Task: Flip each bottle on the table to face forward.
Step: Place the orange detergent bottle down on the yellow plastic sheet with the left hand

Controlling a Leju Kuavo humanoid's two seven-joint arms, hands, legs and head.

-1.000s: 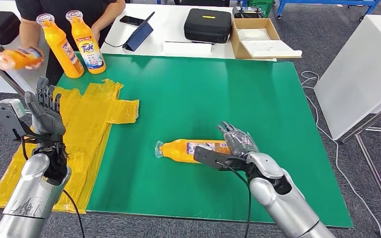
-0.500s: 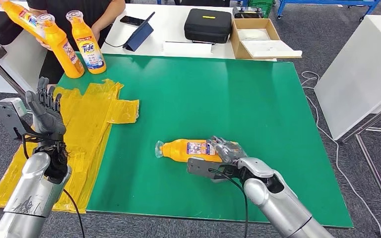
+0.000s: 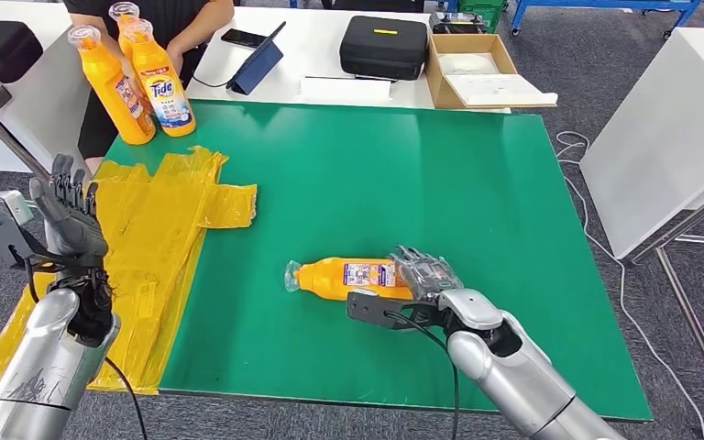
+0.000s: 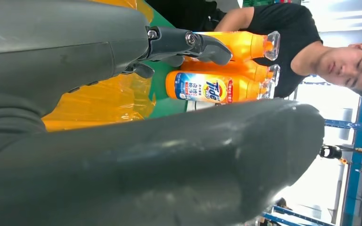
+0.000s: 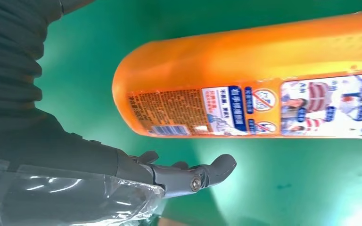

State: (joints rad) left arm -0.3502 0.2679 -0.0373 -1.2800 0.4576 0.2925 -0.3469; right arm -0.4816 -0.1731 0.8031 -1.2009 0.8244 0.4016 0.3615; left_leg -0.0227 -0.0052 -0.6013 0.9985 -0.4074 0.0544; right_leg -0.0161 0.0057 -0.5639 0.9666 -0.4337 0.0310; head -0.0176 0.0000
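An orange detergent bottle lies on its side on the green mat, cap end to the left and its back label up; the right wrist view shows that label close up on the bottle. My right hand is at the bottle's base end, and its fingers are spread beside the base with a strip of mat between them and it. My left hand is raised over the mat's left side, fingers apart and holding nothing. Three orange bottles stand upright at the back left, also visible as bottles in the left wrist view.
A person stands behind the upright bottles. Crumpled yellow plastic sheet covers the mat's left part. On the white table behind lie a black case, a cardboard box, a tablet and a phone.
My right hand has come down beside the lying bottle's base end. The person has stood a third bottle upright behind the other two. My left hand has drifted left and lower.
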